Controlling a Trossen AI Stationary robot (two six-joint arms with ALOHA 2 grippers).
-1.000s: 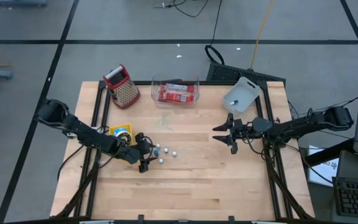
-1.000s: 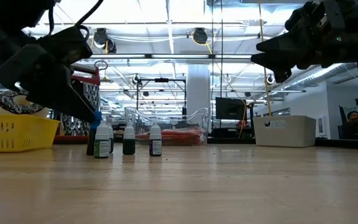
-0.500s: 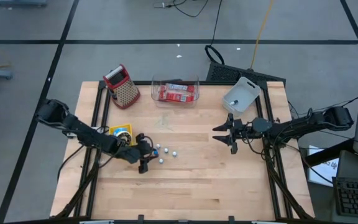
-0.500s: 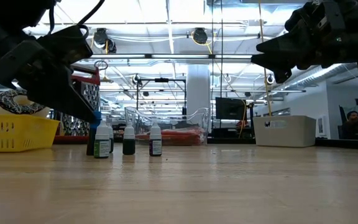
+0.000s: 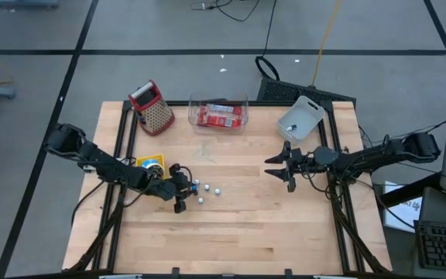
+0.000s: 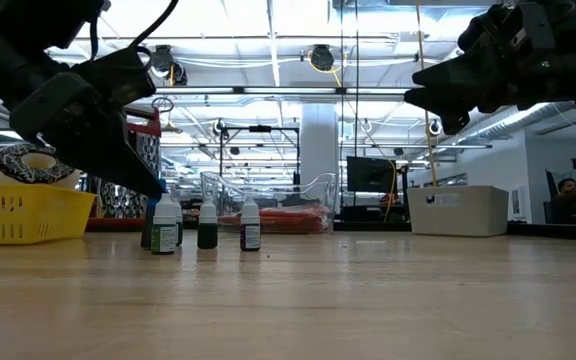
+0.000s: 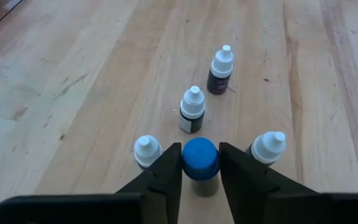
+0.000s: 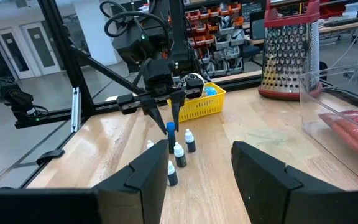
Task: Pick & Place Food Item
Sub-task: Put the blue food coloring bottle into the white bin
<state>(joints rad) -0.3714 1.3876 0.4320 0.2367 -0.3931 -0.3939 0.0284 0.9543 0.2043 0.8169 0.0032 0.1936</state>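
This was a robotics lab or workshop in a big industrial hall. A wooden workbench (image 5: 238,225) stood on a grey concrete floor (image 5: 169,31) marked with dark lines, with cables (image 5: 265,23) trailing across it. Beyond the bench hung rows of ceiling lights (image 6: 268,25) and pipes; storage shelves (image 8: 213,31) with red bins filled the far side, and a keyboard (image 5: 444,248) sat at the right.

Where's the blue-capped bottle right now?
In the left wrist view the blue-capped bottle sits between the left gripper's fingers, with white-capped bottles around it, on the table's left half, near the yellow basket.
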